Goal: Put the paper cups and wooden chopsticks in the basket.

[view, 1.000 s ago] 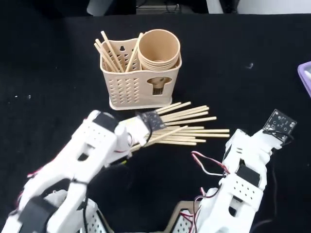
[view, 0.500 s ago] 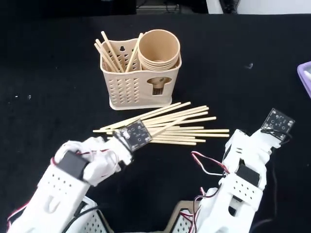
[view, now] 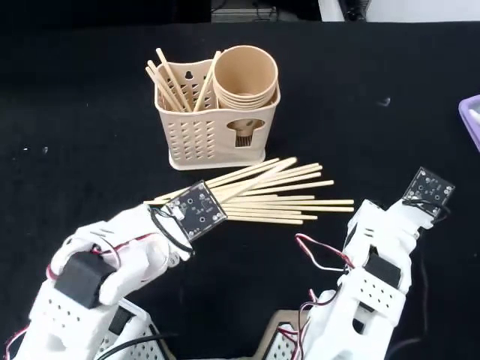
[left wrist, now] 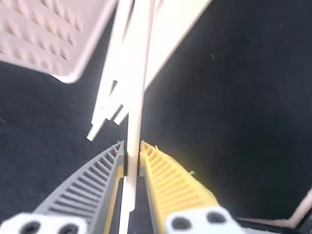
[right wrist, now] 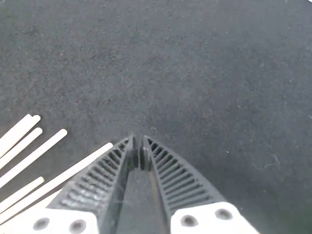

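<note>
1. Surface [view: 375,90]: black cloth. It carries the basket, a loose pile of chopsticks and both arms.
2. Basket [view: 217,127]: upright, toward the far side of the surface, with two compartments. A nested stack of cups [view: 245,75] fills the compartment on the right in the high view. Several chopsticks [view: 169,82] lean in the left one, their tips above the rim.
3. Pile [view: 292,201]: about a dozen chopsticks lie fanned on the surface just in front of the basket's foot, roughly side by side.
4. Left gripper [left wrist: 131,148]: jaws clamped on two chopsticks [left wrist: 139,87] near their ends. In the high view these chopsticks run slantwise over the pile, and their far ends are close to the basket's base.
5. Obstruction, left side: the left arm [view: 120,255] and its wrist board cover the near ends of the pile in the high view. In the left wrist view a corner of the basket [left wrist: 44,34] stands just beyond the pile's ends [left wrist: 109,105].
6. Right gripper [right wrist: 138,146]: jaws together, nothing between them, over bare surface. Several chopstick ends [right wrist: 29,146] lie just beside it.
7. Right arm [view: 382,270]: drawn back at the near right, apart from the pile.
8. Other: a purple thing [view: 471,120] at the right edge of the high view, well apart from the basket.
</note>
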`<action>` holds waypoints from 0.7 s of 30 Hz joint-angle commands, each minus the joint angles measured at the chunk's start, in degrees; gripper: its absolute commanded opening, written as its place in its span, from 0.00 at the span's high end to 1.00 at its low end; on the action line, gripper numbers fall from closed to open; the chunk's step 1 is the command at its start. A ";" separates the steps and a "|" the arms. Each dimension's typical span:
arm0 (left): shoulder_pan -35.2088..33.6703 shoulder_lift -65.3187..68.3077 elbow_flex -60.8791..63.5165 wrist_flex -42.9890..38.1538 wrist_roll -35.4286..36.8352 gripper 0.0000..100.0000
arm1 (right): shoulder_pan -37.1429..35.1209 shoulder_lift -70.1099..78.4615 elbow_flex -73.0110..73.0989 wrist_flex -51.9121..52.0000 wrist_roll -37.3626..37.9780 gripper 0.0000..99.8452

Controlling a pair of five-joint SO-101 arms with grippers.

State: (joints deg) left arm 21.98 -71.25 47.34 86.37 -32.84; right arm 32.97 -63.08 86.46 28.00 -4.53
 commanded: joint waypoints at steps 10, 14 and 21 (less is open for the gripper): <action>-4.88 -3.16 -8.75 -19.87 15.30 0.97 | -1.14 -1.63 -0.13 -1.58 0.79 0.97; -9.45 -4.57 -6.99 -34.81 20.92 0.97 | -1.14 -1.63 -0.13 -1.58 0.88 0.97; -14.11 -4.75 1.98 -59.52 27.69 0.97 | -2.02 -1.63 -0.13 -1.67 1.05 0.97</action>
State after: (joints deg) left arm 9.32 -75.38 46.99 39.96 -9.63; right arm 32.97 -63.08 86.46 28.00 -4.18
